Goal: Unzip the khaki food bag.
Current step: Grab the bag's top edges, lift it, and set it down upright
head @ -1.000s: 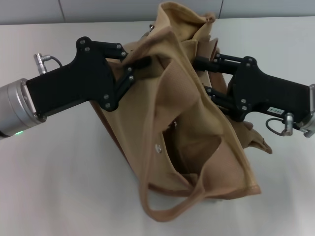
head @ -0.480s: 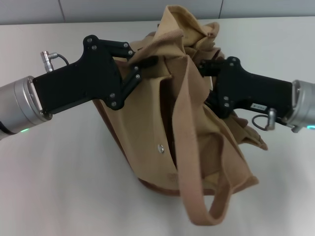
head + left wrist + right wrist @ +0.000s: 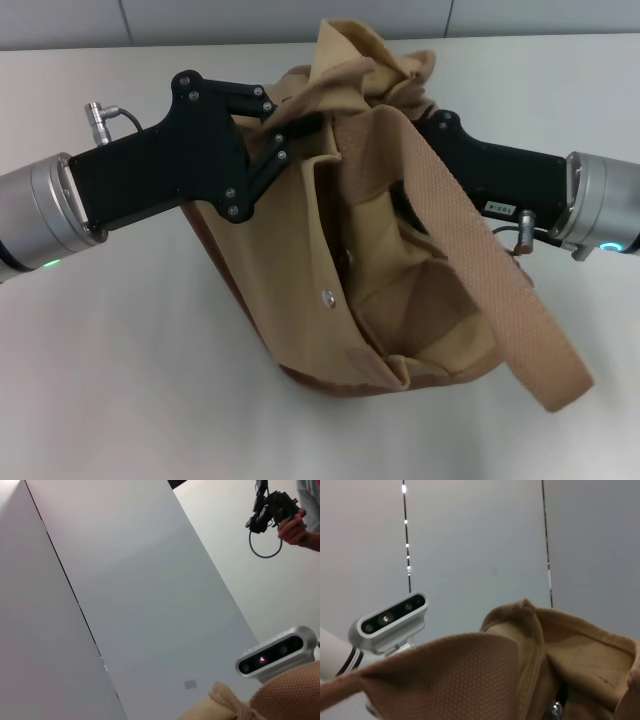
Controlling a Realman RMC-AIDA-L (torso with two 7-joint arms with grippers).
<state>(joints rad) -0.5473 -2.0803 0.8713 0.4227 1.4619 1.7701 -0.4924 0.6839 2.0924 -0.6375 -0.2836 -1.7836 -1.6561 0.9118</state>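
**Two grippers flank slumped canvas tote at its mouth**

Head view: the khaki food bag (image 3: 380,250), a tan canvas tote with a brown-trimmed base, stands crumpled on the white table (image 3: 120,380) between both arms. The black left gripper (image 3: 300,128) reaches in from the left, its fingers pinched on a fold of canvas at the bag's upper rim. The black right gripper (image 3: 415,125) presses in from the opposite side, its tips buried behind cloth, so whether they are parted cannot be told. One wide webbing handle (image 3: 490,260) drapes across the right arm and hangs below it. The mouth runs from between the grippers down toward the bag's near end; the zip itself is not visible, and the right gripper looks better placed to travel along it.

Left wrist view: mostly wall panels; only a scrap of tan fabric shows beside the gripper.

Right wrist view: the webbing handle and folded canvas rim lie directly ahead, with a small metal fitting (image 3: 554,709) glinting in the crease.
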